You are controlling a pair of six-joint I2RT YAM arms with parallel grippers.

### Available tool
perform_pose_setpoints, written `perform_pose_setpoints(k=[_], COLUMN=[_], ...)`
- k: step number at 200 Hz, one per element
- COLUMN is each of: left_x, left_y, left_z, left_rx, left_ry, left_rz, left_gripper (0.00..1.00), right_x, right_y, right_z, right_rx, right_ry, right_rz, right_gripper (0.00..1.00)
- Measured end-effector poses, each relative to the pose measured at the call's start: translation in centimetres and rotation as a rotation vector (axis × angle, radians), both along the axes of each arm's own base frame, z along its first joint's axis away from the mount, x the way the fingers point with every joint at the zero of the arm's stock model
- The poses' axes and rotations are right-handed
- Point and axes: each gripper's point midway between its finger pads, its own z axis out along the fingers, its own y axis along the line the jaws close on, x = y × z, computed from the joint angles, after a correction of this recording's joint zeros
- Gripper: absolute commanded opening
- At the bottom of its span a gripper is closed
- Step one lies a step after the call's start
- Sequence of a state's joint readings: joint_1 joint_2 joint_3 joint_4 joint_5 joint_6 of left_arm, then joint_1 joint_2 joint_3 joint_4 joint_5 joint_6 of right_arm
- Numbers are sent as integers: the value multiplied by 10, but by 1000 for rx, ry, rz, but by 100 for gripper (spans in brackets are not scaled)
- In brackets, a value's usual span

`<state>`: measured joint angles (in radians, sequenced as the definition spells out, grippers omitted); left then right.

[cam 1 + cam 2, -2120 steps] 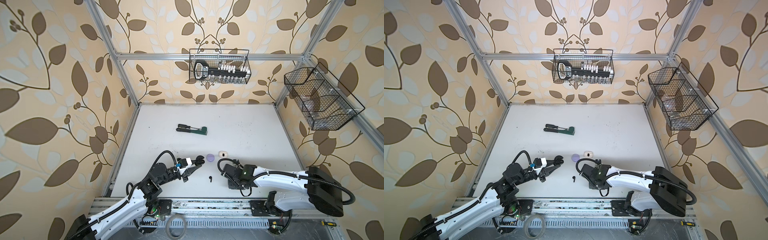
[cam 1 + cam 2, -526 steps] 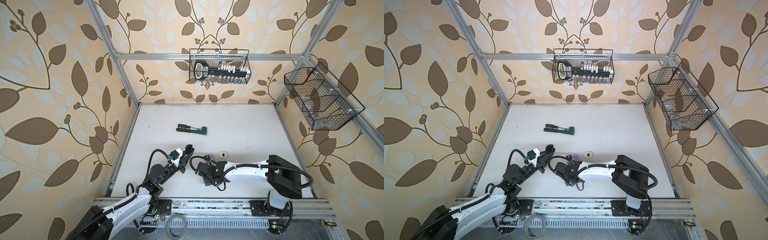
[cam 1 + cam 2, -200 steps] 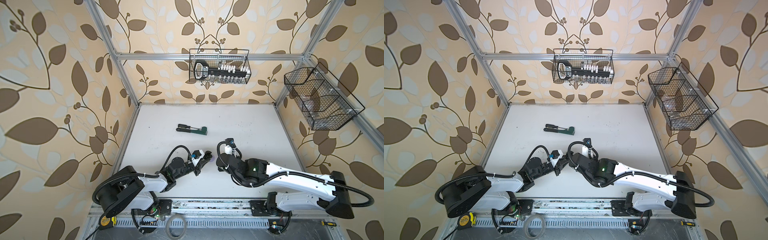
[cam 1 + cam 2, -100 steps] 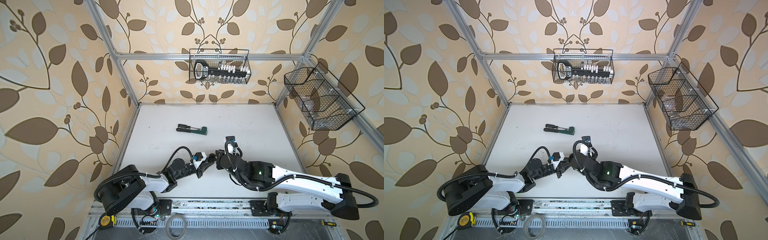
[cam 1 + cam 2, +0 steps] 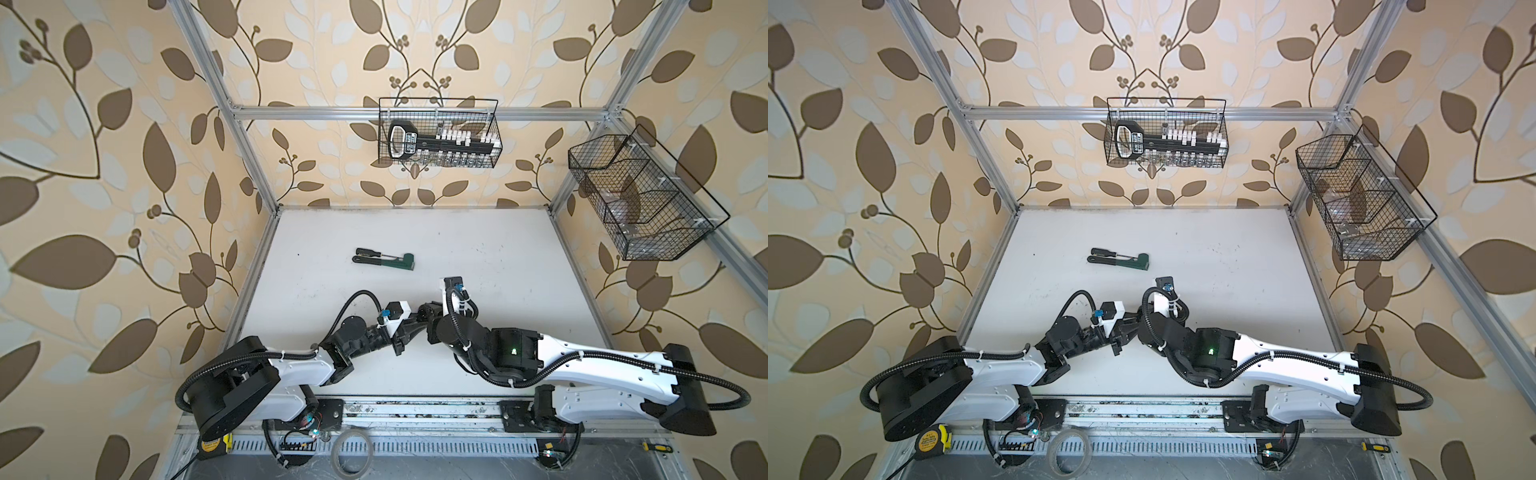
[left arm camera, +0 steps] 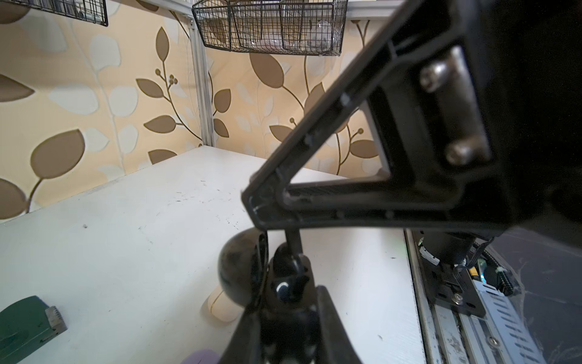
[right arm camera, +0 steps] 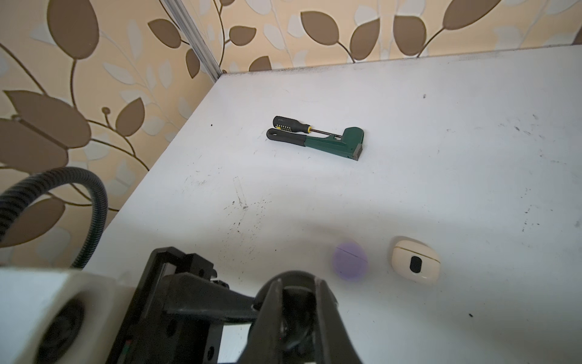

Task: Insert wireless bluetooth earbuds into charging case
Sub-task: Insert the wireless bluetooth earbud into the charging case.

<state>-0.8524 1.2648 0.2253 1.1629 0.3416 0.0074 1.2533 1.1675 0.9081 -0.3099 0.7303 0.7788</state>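
1. White bench (image 5: 478, 249): both arms meet near its front middle.
2. Left tool (image 6: 286, 299) is clamped tight on an open black case (image 6: 241, 271).
3. Right tool (image 7: 296, 293) is pinched almost closed on a black earbud (image 6: 293, 242) by its stem, with the bud down at the case's mouth.
4. Green wrench (image 5: 395, 262) and screwdriver (image 5: 368, 252) lie side by side further back.
5. White case (image 7: 415, 264) and lilac case (image 7: 349, 260) sit on the bench, lids down, near each other.

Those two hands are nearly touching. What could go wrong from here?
1. The black earbud, pinched by its thin stem in the right hand, might slip or go in crooked.
2. The black case is held only by the left hand; pushing could twist it loose.
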Motion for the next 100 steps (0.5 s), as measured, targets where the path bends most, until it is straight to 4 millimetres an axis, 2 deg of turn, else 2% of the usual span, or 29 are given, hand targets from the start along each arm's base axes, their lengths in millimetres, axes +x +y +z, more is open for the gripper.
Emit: perform_pose_setpoints(k=[100], left_x=[-2], left_y=[3], left_z=[0], left_rx=[25], left_ry=[41], left_rz=[0], left_gripper=[0], right_x=[-1], right_y=[4], right_z=[-4], right_rx=[-15], right_ry=[-24], right_rz=[7], right_gripper=[16])
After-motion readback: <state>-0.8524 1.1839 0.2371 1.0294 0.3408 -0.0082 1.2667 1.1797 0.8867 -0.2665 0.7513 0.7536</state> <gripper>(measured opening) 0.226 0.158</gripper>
